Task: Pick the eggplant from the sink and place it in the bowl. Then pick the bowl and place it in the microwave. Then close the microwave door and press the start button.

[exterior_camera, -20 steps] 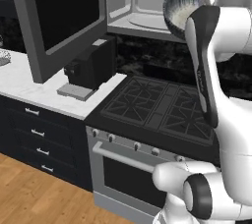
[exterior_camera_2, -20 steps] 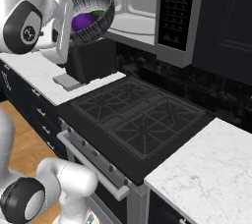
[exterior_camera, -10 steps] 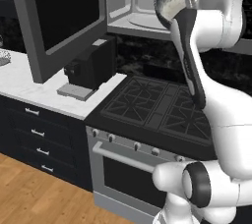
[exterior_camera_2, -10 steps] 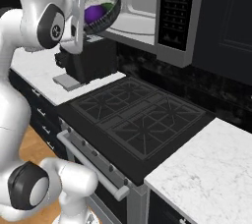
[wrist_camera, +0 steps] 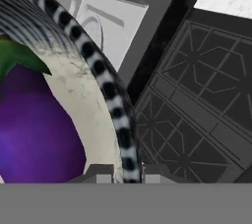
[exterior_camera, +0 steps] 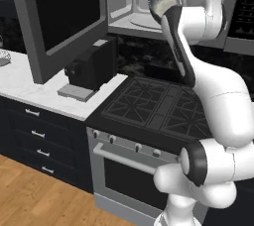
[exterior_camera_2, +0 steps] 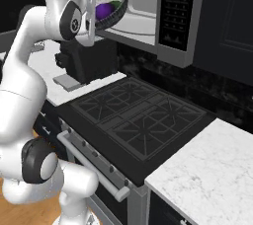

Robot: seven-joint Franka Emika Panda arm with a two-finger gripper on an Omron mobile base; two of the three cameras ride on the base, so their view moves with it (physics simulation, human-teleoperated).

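The gripper (wrist_camera: 127, 178) is pinching the rim of the bowl (exterior_camera_2: 109, 7), tilted with the eggplant (exterior_camera_2: 105, 10) lying inside, and is holding it just before the open microwave (exterior_camera: 144, 9), whose cavity lies directly beyond.

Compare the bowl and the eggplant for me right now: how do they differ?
The bowl is much larger than the eggplant. The bowl is grey, ribbed outside and pale speckled inside; the eggplant is glossy purple with a green cap. The bowl is gripped at its rim by the gripper and tilted; the eggplant lies loose inside it. Both are raised at the open microwave mouth.
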